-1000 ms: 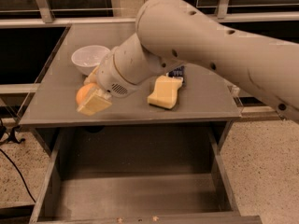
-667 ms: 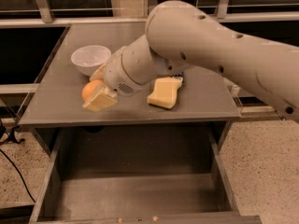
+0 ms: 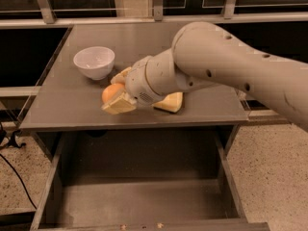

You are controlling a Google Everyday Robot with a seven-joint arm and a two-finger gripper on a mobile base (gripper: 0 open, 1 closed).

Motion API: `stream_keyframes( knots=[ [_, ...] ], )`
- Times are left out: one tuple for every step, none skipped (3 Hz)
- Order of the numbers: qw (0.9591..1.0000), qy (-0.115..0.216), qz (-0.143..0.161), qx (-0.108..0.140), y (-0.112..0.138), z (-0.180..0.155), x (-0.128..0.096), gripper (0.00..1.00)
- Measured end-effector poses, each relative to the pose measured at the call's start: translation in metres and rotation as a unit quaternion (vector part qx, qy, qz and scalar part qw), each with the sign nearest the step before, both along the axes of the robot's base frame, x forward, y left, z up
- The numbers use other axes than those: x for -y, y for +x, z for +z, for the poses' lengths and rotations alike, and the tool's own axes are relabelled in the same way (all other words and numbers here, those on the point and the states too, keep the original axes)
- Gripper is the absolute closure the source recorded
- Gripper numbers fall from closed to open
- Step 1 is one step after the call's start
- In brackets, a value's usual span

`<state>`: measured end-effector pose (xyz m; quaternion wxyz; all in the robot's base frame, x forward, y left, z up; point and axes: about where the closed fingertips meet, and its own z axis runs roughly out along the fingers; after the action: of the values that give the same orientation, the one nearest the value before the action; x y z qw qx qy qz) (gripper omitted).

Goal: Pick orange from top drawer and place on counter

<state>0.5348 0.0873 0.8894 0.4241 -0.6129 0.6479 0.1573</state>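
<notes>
camera view, pincer (image 3: 110,92) clasping orange (image 3: 112,93) over counter (image 3: 62,105), top drawer (image 3: 144,202) open

Your gripper (image 3: 114,92), clasped round the orange (image 3: 110,94), has slid toward 3 o'clock, carrying the fruit from 6 to about 5 o'clock of the white bowl (image 3: 94,61). Your arm (image 3: 216,61) now covers more of the sponge (image 3: 171,103).
</notes>
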Motion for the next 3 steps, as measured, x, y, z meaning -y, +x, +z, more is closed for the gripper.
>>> stream_keyframes(
  knots=[
    [0.9991, 0.010, -0.040, -0.008, 0.007, -0.016, 0.019, 1.00],
    [0.9980, 0.018, -0.059, -0.015, 0.009, -0.027, 0.028, 1.00],
    [0.9966, 0.029, -0.074, -0.020, 0.009, -0.039, 0.034, 1.00]
  ],
)
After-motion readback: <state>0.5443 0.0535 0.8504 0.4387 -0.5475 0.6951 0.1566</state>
